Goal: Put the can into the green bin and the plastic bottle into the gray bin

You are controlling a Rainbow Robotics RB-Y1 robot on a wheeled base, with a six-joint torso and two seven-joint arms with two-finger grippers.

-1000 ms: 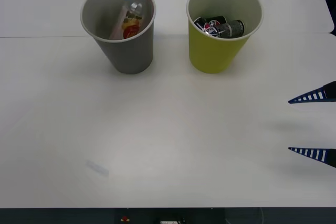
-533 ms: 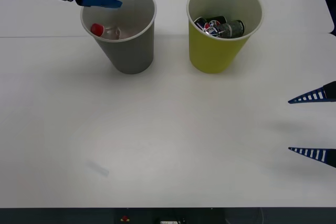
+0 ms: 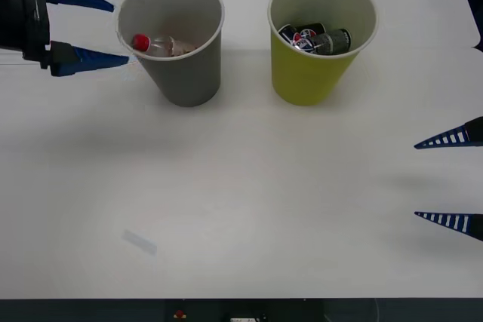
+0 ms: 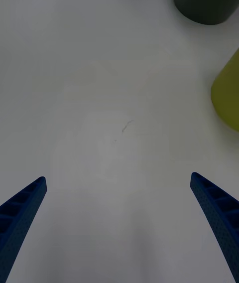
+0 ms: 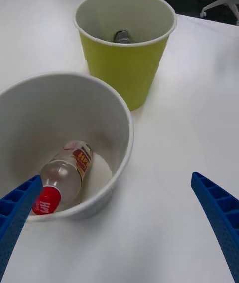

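1. The plastic bottle [image 3: 161,44] lies on its side inside the gray bin [image 3: 181,81], and beside that bin we see the left gripper [image 3: 94,30] spread wide with nothing between its blue fingers.
2. In the left wrist view we find the bottle's red cap resting against the bin's inner wall, the orange-red label facing up.
3. Just right of the gray bin stands the green bin [image 3: 311,77] (upright, apart from its neighbour), with dark cans [image 3: 317,39] in it.
4. Well apart from both bins, the right gripper [image 3: 450,179] hangs over the bare white table [image 3: 249,201] at its right edge, fingers splayed and empty.
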